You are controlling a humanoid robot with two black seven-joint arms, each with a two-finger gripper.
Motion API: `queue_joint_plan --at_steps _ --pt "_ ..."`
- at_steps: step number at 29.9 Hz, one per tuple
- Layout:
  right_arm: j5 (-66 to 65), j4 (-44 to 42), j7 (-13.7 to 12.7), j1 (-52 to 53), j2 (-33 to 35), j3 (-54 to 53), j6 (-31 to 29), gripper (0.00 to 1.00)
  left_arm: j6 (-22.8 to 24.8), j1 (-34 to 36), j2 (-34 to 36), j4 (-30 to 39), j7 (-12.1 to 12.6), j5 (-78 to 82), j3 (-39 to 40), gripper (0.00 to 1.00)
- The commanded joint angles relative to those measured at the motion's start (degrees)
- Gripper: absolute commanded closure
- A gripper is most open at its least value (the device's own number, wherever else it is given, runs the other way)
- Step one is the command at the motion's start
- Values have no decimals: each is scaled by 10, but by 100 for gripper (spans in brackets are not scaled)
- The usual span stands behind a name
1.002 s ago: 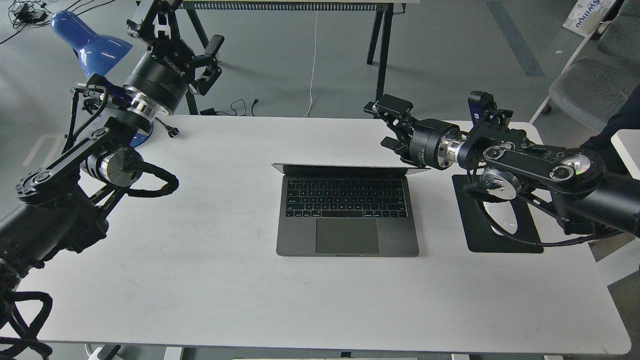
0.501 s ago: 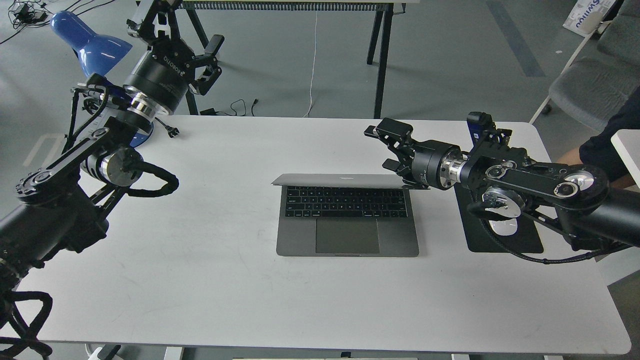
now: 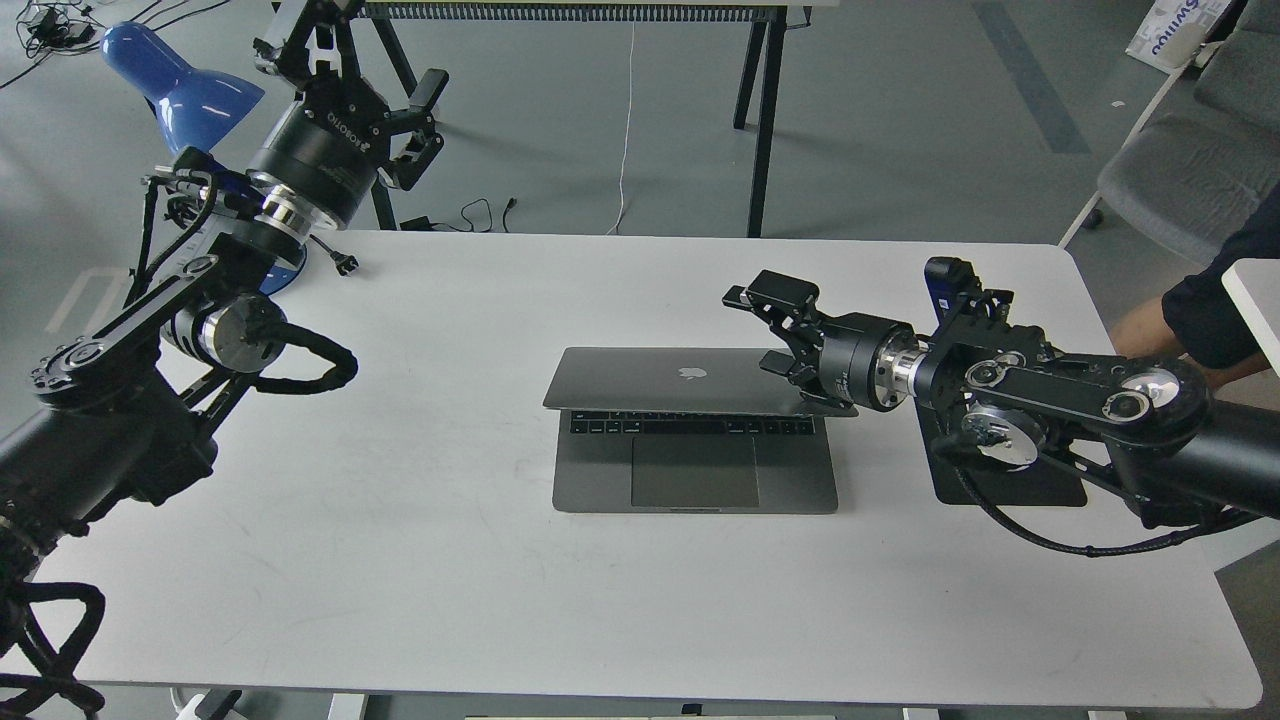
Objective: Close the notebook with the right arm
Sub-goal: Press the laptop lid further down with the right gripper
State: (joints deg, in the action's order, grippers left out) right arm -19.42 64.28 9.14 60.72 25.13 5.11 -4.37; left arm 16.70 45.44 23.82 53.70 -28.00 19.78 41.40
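Note:
The notebook [image 3: 640, 380] is a slim grey laptop in the middle of the white table [image 3: 400, 560]. Its lid is tilted well forward over the keyboard and shows its light Apple logo. The front key rows and the trackpad still show. My right arm reaches in from the right. Its gripper [image 3: 775, 330] is open at the lid's right rear corner, with the lower finger [image 3: 785, 362] resting against the lid. My left gripper [image 3: 415, 120] is open and empty, raised beyond the table's far left corner.
A black mouse pad [image 3: 1040, 488] lies under my right arm, right of the notebook. A blue desk lamp [image 3: 180, 80] stands at the far left corner. A grey chair [image 3: 1180, 170] and a person's leg [image 3: 1200, 320] are at the right edge.
My right gripper has moved towards the front and down against the lid. The lid has swung from nearly upright to well forward over the keyboard. The left arm has not moved.

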Motion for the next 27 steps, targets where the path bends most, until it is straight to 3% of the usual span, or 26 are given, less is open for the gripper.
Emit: queue_joint_plan --at_steps 1,27 --pt "0 4 0 -3 0 1 4 0 0 -1 0 0 0 0 0 0" --pt "0 15 0 -25 -1 9 5 0 0 -1 0 0 0 0 0 0"
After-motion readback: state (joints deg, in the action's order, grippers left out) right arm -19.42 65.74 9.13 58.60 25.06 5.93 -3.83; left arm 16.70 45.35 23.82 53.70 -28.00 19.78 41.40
